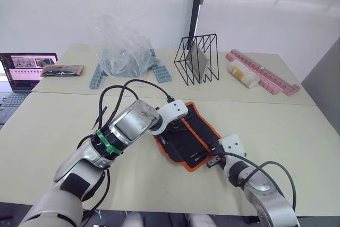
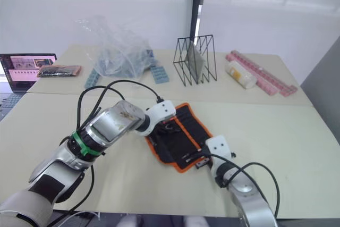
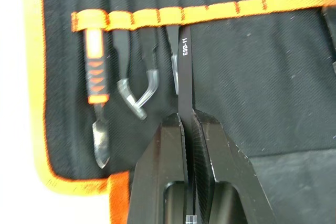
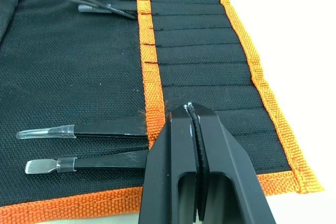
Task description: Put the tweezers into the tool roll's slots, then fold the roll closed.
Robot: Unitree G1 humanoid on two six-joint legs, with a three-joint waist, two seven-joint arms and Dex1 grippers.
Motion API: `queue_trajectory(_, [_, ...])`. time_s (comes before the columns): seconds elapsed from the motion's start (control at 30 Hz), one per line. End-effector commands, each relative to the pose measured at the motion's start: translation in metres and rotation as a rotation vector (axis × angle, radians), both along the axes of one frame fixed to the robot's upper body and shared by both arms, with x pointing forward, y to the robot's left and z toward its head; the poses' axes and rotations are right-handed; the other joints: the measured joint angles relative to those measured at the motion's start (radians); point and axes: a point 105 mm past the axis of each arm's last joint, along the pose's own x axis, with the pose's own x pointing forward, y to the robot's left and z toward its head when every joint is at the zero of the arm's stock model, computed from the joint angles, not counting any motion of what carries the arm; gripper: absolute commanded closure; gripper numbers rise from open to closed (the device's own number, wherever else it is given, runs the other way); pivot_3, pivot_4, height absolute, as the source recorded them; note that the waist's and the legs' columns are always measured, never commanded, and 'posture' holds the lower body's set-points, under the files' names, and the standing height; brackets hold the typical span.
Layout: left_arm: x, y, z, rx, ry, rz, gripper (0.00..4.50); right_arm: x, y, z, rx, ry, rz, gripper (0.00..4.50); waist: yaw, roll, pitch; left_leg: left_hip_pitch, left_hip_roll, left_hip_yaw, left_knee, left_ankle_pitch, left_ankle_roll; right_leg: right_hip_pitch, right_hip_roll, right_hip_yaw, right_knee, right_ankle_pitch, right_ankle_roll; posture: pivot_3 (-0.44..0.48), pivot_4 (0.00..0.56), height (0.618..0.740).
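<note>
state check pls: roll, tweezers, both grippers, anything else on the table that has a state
tool roll: unrolled, flat on the table.
ESD-11 tweezer: clamped in left gripper, tip at a slot.
Five tweezers: seated in slots, capped tips out.
right gripper: shut, empty, over the roll.
laptop: open, screen on.

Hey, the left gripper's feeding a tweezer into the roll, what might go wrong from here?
The left gripper is shut on the tweezer, whose tip sits right at the orange strip; it may snag there or slide under a neighbouring slot. The right gripper rests shut on the tool roll beside two seated tweezers, so any shift of it might drag the fabric.
</note>
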Motion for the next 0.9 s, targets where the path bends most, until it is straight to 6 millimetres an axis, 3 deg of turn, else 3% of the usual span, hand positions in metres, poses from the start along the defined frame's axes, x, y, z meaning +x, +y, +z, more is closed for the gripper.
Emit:
queue_trajectory(0.03, [0.006, 0.004, 0.006, 0.025, -0.040, 0.029, 4.50, -0.014, 0.009, -0.035, 0.003, 0.163, 0.029, 4.48, 0.000, 0.000, 0.000, 0.000, 0.000, 0.000, 0.000, 0.000, 0.000, 0.000, 0.000, 0.000, 0.000, 0.000, 0.000, 0.000, 0.150, 0.720])
queue_trajectory(0.37, [0.002, -0.011, 0.004, 0.023, -0.030, -0.019, 4.50, -0.014, 0.009, -0.035, 0.000, 0.161, 0.026, 4.48, 0.002, 0.000, 0.000, 0.000, 0.000, 0.000, 0.000, 0.000, 0.000, 0.000, 0.000, 0.000, 0.000, 0.000, 0.000, 0.000, 0.150, 0.720])
queue_trajectory(0.9, [0.002, -0.018, 0.008, 0.016, -0.028, -0.030, 4.50, -0.014, 0.012, -0.035, 0.002, 0.160, 0.024, 4.48, 0.003, 0.000, 0.000, 0.000, 0.000, 0.000, 0.000, 0.000, 0.000, 0.000, 0.000, 0.000, 0.000, 0.000, 0.000, 0.000, 0.150, 0.720])
